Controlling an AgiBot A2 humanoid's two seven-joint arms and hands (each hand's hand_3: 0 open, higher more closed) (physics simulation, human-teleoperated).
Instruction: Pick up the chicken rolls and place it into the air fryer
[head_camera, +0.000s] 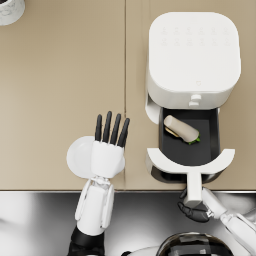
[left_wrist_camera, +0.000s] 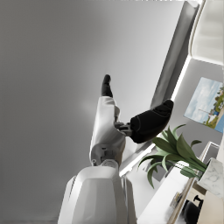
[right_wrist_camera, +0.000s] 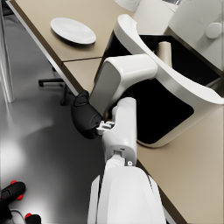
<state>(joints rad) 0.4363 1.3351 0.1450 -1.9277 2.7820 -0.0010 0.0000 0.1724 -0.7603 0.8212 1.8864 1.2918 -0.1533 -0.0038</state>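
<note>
The right hand (head_camera: 196, 212) is nearest, at the tabletop's (head_camera: 60, 75) front edge, its fingers (right_wrist_camera: 85, 119) closed around the drawer handle (head_camera: 193, 186). The left hand (head_camera: 107, 152) hovers over the white plate (head_camera: 79, 157) with fingers straight, apart and holding nothing. Farther back, the chicken roll (head_camera: 181, 129) already lies in the air fryer's (head_camera: 192, 55) open drawer (head_camera: 190, 145), long axis diagonal, so I judge only pushing the drawer in remains.

No legible text, labels or numbers anywhere; faint, unreadable marks on the air fryer (head_camera: 194, 52) top.
</note>
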